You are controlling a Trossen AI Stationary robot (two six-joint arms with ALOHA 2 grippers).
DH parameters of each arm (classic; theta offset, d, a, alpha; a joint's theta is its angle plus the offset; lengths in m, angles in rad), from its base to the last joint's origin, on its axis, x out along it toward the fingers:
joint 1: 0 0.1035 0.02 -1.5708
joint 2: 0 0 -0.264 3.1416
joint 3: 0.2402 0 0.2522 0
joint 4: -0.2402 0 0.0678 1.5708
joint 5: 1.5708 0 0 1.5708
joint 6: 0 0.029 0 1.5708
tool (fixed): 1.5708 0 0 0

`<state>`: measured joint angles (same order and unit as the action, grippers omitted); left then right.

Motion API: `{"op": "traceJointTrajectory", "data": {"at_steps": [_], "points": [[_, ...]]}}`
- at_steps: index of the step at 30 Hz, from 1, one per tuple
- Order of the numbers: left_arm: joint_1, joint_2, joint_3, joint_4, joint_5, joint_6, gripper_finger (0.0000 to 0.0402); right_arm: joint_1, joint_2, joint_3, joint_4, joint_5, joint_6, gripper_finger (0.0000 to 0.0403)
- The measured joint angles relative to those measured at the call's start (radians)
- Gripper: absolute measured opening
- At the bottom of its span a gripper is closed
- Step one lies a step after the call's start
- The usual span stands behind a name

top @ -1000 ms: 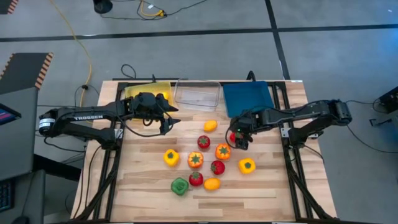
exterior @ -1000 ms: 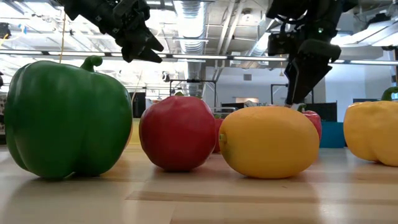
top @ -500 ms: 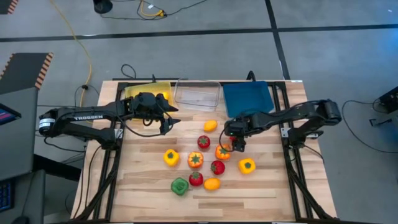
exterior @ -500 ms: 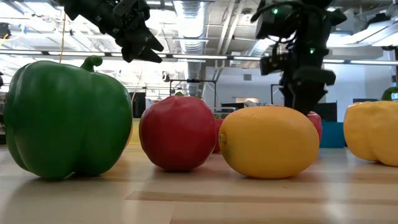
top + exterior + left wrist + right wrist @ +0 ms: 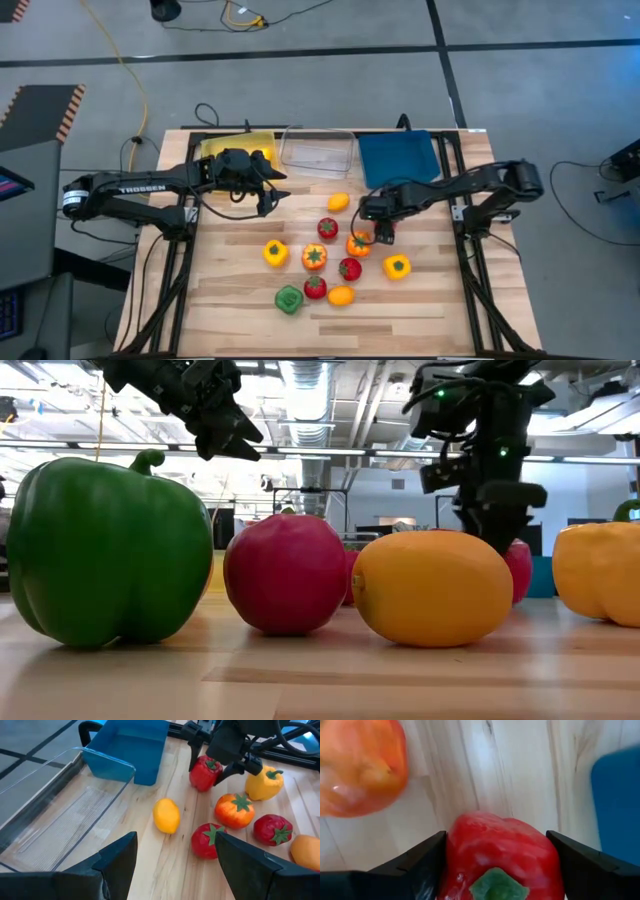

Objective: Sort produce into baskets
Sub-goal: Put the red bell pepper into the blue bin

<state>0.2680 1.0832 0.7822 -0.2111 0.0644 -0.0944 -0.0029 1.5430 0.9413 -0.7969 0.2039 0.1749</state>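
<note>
The produce lies loose on the wooden table: a lemon (image 5: 338,202), an orange oval fruit, three red tomatoes, two orange peppers, two yellow peppers (image 5: 275,252) (image 5: 397,266) and a green pepper (image 5: 289,299). My right gripper (image 5: 380,230) is partly shut and low over a red pepper (image 5: 500,850), which rests on the table in front of the blue basket (image 5: 395,155). Its fingers (image 5: 420,865) stand on either side of the pepper. My left gripper (image 5: 272,195) is open, empty and raised, beside the yellow basket (image 5: 215,145). The clear basket (image 5: 318,152) stands between the other two. My right gripper comes at the red pepper (image 5: 202,772) from above, one finger on each side of its body, stem end up. The pepper stands on the table. I cannot tell whether the fingers touch it.
The three baskets stand in a row along the table's far edge. One orange pepper (image 5: 360,765) lies right beside the red pepper. More red and orange pieces (image 5: 349,268) (image 5: 341,295) cluster at the table's middle. Bare wood shows at the near left and near right.
My right gripper has gone down to the red pepper, with its fingers now on either side of the pepper. The pepper has stayed on the table.
</note>
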Motion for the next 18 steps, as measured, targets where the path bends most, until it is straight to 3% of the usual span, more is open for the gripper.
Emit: {"op": "traceJointTrajectory", "data": {"at_steps": [13, 18], "points": [[0.0, 0.0, 0.0, 0.0, 0.0, 0.0, 0.0254, -0.061, -0.161, 0.005, -0.04, -0.001, 0.0, 0.0343], [0.0, 0.0, 0.0, 0.0, 0.0, 0.001, 0.0254, -0.129, -0.226, 0.079, -0.064, 0.001, -0.019, 0.0347]]}}
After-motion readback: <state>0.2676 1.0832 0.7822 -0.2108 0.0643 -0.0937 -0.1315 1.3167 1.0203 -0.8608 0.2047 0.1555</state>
